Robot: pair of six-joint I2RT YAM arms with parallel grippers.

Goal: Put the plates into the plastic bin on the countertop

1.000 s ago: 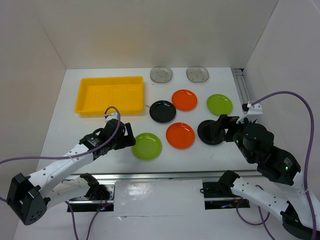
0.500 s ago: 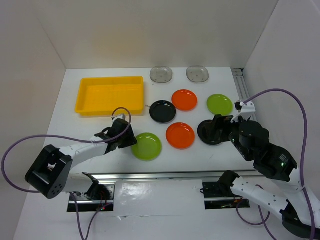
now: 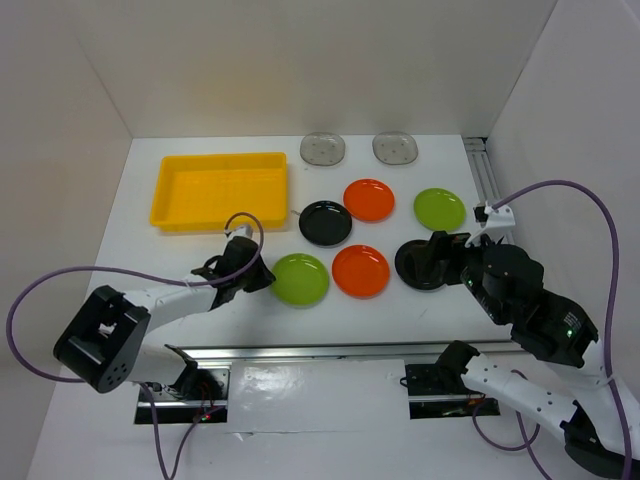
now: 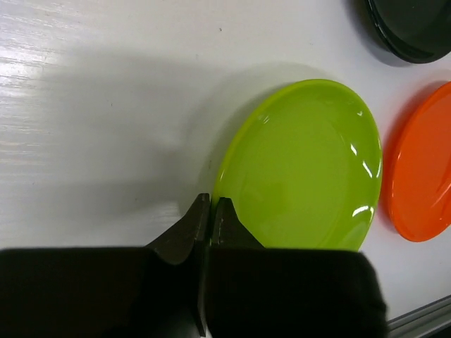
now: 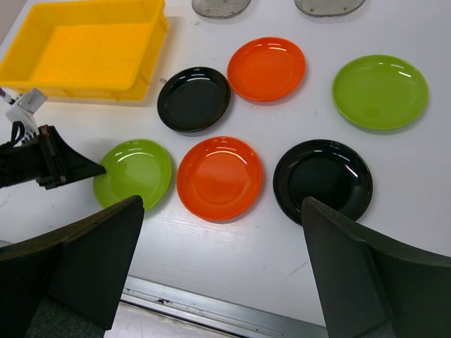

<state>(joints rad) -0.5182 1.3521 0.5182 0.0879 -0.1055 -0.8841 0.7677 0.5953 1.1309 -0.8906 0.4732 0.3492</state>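
Observation:
My left gripper (image 3: 263, 276) (image 4: 212, 209) is shut on the left rim of a lime green plate (image 3: 302, 280) (image 4: 303, 169) (image 5: 134, 171), which is tipped up off the countertop (image 3: 130, 250) over its shadow. The yellow plastic bin (image 3: 161, 200) (image 5: 84, 90) stands empty at the back left. My right gripper (image 3: 441, 252) (image 5: 222, 211) is open, hovering above a black plate (image 3: 418, 268) (image 5: 323, 179) with nothing between its fingers. An orange plate (image 3: 360, 270) (image 5: 219, 177) lies between the two.
Further back lie a black plate (image 3: 325, 222), an orange plate (image 3: 369, 199), a second lime green plate (image 3: 439, 208) and two translucent grey plates (image 3: 323, 148) (image 3: 395, 148). White walls enclose the table. A metal rail (image 3: 330, 350) runs along the near edge.
My left gripper has closed on the green plate's rim and drawn the plate a little back and to the right, tipping it up. The right arm has barely shifted.

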